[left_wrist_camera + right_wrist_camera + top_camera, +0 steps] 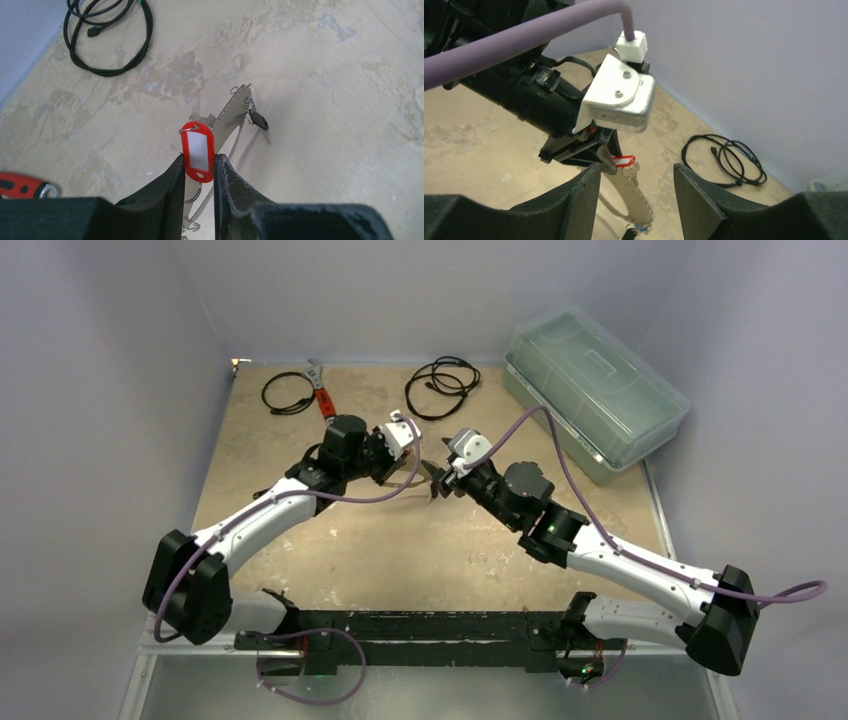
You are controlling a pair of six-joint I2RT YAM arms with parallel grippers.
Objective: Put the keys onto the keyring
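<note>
Beige, blotchy surface (400,550) takes up most of what I'm looking at, with a clear lidded plastic box (595,390) parked at the far right corner. Both arms lean in and nearly meet over the middle.

Right end effector (636,169) is released, fingers spread wide with nothing in the gap, pointed straight at the other one. Left end effector (198,162) is clenched on the red key (198,147), pinching its plastic head.

Two black cable coils (441,386) lie along the far edge. A red-handled wrench (322,395) sits between them, closer to the left coil.

Keyring (230,107), a floppy grey metal loop, runs through that same left-hand pinch and hangs out past the fingertips over the middle of the surface. Dark key (259,120) dangles near its far end.
</note>
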